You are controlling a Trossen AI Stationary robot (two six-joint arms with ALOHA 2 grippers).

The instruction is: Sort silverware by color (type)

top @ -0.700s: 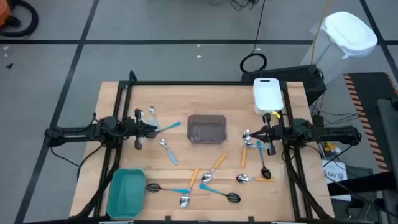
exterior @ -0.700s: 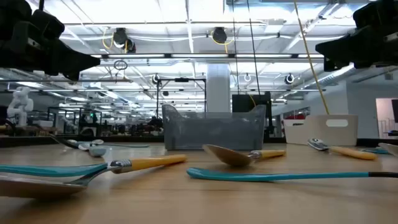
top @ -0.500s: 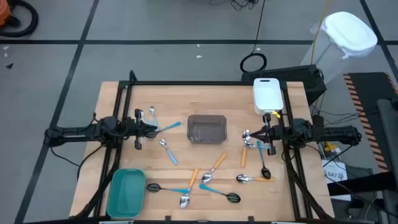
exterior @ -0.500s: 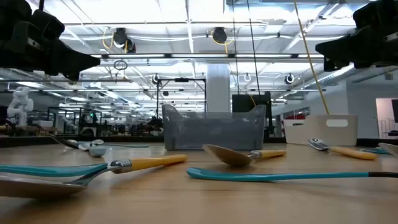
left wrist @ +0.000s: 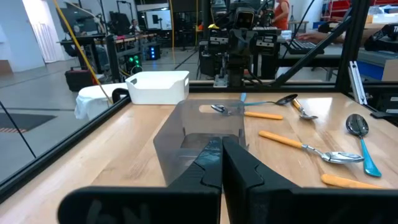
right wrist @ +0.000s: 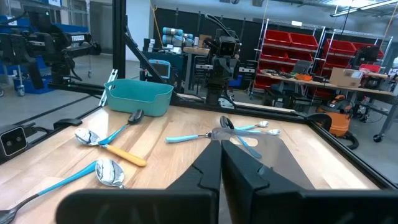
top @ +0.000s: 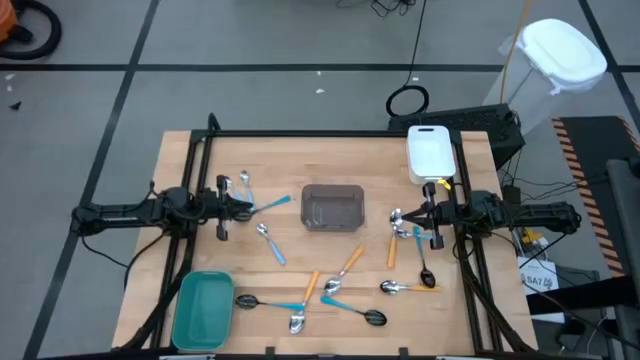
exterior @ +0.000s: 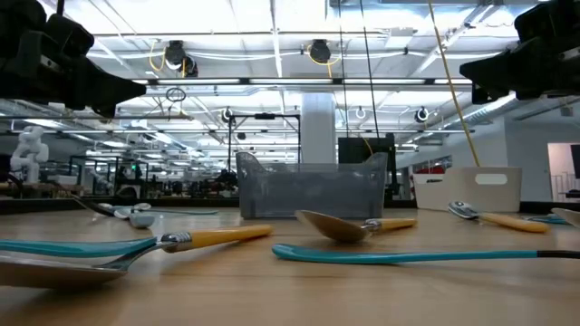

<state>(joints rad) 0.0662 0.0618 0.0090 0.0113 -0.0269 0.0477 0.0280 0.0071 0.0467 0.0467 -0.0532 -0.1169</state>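
Observation:
Several spoons lie flat and scattered on the wooden table (top: 190, 160). Silver-bowled ones with light-blue handles (top: 270, 241) lie at the left and middle. Black-bowled ones (top: 247, 300) (top: 427, 273) and orange-handled ones (top: 348, 264) (top: 405, 288) lie toward the near edge. My left gripper (top: 246, 208) (left wrist: 221, 155) is shut above the table's left side and points at the grey bin (top: 333, 207). My right gripper (top: 400, 221) (right wrist: 221, 158) is shut above the right side, over a silver spoon (top: 396, 215). Neither one holds anything.
The grey bin (exterior: 313, 187) stands mid-table. A teal bin (top: 204, 309) sits at the near left corner and a white bin (top: 431, 152) at the far right. A black frame (top: 200, 150) runs along the table's far edge and sides. Bare wood lies between the bins.

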